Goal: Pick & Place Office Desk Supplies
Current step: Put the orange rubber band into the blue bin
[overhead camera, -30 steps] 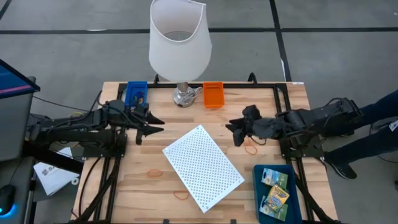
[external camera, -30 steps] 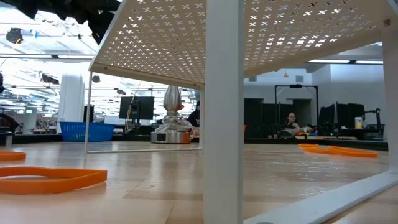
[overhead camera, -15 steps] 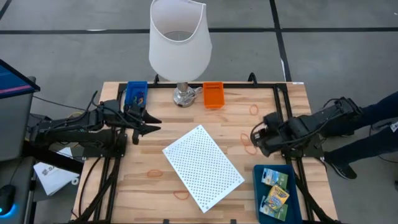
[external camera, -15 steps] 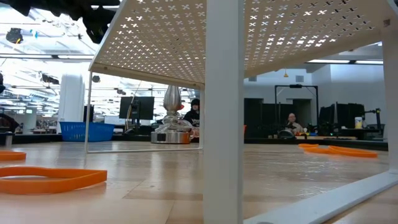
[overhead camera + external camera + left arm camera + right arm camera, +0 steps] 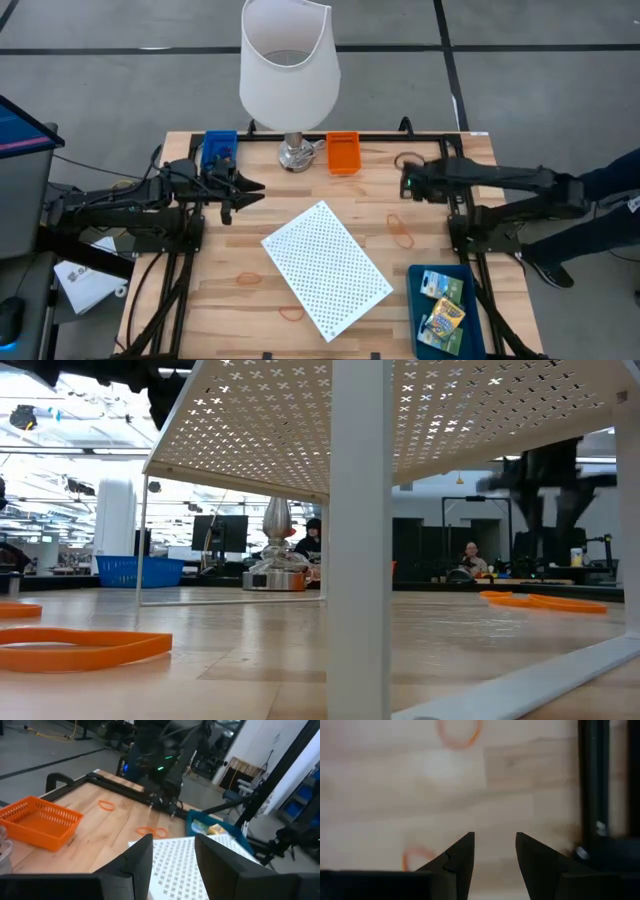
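Thin orange rubber bands lie flat on the wooden table: one near the far right (image 5: 408,160), a pair (image 5: 400,230) right of centre, two (image 5: 248,278) (image 5: 291,313) near the front. Three printed boxes (image 5: 441,303) lie in a blue tray. My right gripper (image 5: 408,187) hangs open over bare wood between the far band and the pair; its wrist view shows the open fingers (image 5: 495,842) above the table with bands (image 5: 459,732) (image 5: 417,857) ahead. My left gripper (image 5: 250,192) waits open beside the blue basket (image 5: 220,150), fingers (image 5: 172,845) apart.
A big white lamp (image 5: 289,75) stands at the far edge between the blue basket and an orange basket (image 5: 343,152). A white perforated stand (image 5: 327,268) fills the table's middle; its leg (image 5: 360,540) blocks the low view. A black frame rail (image 5: 455,170) runs beside my right gripper.
My right gripper has drawn back from the table's middle toward the right, uncovering the pair of rubber bands. It then swung toward the far edge with the arm stretched out. My left gripper has stayed beside the blue basket.
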